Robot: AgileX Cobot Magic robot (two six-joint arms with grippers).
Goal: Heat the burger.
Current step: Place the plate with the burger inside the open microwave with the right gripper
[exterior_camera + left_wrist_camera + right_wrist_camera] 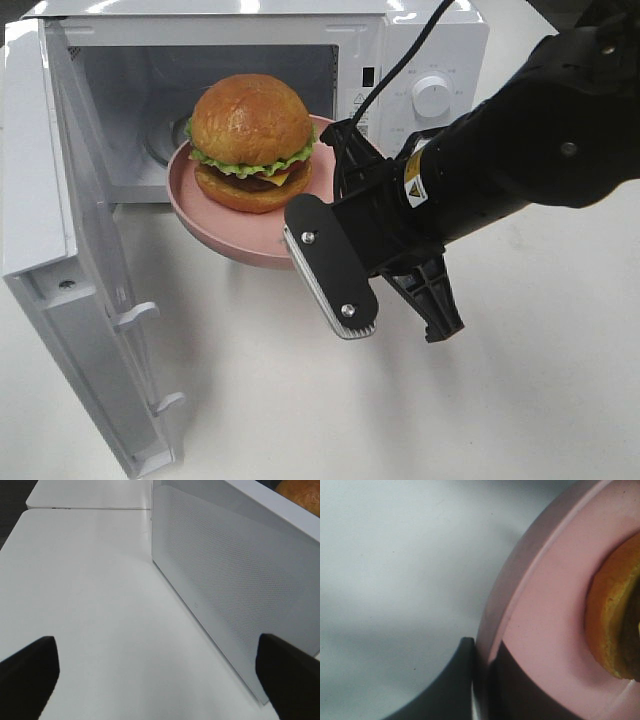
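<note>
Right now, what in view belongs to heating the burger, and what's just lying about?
In the job: burger, pink plate, microwave with its door open, right gripper, fingers shut on the plate's rim.
Just there: table, open left gripper, holding nothing.

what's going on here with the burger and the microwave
The right gripper is shut on the rim of a pink plate that carries the burger, holding it up at the mouth of the microwave. The door stands wide open. The plate is not yet set down inside. The left gripper is open and holds nothing, hanging over the white table by the outer side of the door.
</note>
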